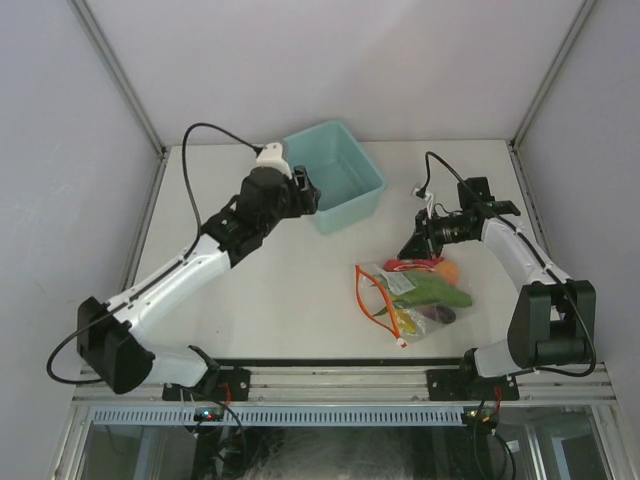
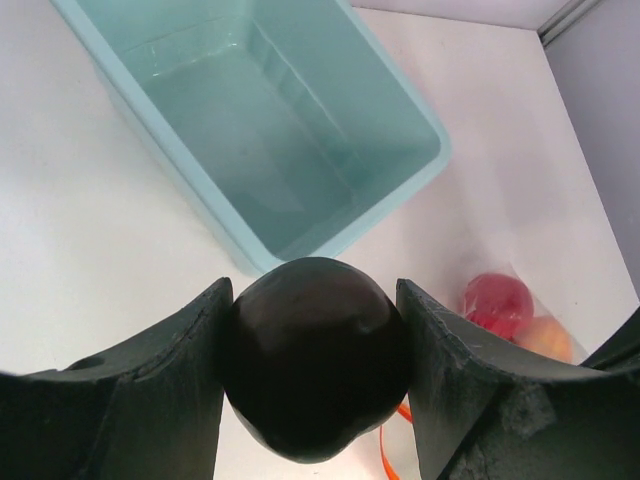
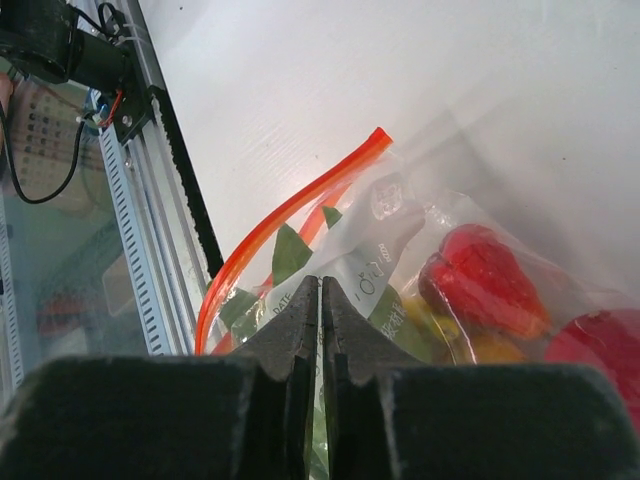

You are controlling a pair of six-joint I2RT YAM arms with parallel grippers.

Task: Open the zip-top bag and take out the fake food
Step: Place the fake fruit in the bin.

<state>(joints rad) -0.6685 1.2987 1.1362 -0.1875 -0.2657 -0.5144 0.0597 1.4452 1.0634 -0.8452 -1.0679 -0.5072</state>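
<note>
My left gripper (image 1: pixel 303 190) is shut on a dark purple, nearly black, rounded piece of fake food (image 2: pixel 315 370). It holds the piece just in front of the teal bin (image 1: pixel 350 210), whose near corner lies under it in the left wrist view (image 2: pixel 150 130). The clear zip-top bag (image 1: pixel 415 300) lies near the front right, its orange zipper strip (image 3: pixel 260 235) gaping open. Inside it are a long green piece (image 1: pixel 435 292), an orange-red peach (image 1: pixel 448 270), a red piece (image 3: pixel 480 285) and a dark purple piece (image 1: pixel 438 314). My right gripper (image 1: pixel 408 250) has its jaws closed on nothing, above the bag.
The bin stands at the back centre with nothing in it. The table's front rail (image 3: pixel 130 250) with black belt and wiring runs close to the bag's zipper side. The cage's side posts flank the table at left and right.
</note>
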